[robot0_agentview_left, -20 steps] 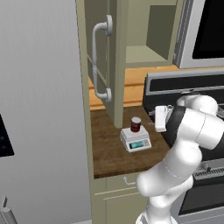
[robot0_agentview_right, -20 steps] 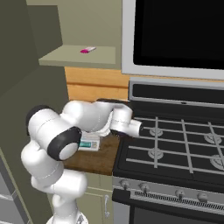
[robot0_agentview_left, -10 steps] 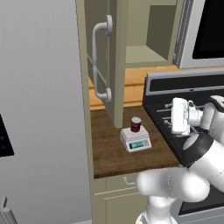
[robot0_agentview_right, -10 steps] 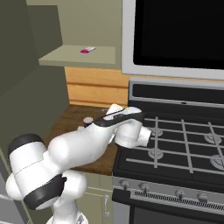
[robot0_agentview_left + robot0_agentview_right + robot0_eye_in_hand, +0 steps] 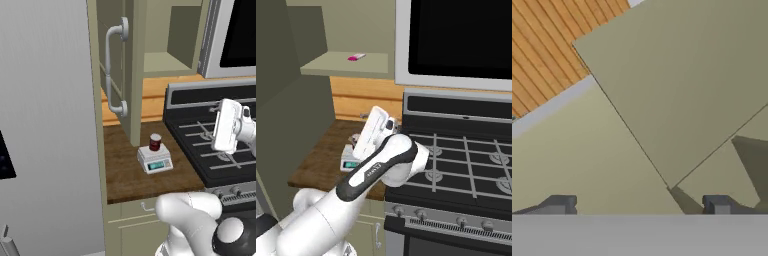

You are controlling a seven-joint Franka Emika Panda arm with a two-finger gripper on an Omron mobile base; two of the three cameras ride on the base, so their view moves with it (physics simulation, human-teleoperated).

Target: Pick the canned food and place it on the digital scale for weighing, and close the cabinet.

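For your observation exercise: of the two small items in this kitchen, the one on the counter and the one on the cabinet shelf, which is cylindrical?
The dark red can with a silvery top, standing on the white scale. The pink item on the shelf lies flat.

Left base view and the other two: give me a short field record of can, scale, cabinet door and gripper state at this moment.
canned food: upright on the digital scale
scale location: wooden counter, left of the stove
cabinet: door open, handle facing out
gripper: open, holding nothing, raised over the stove and facing cabinet panels
task left: close the cabinet
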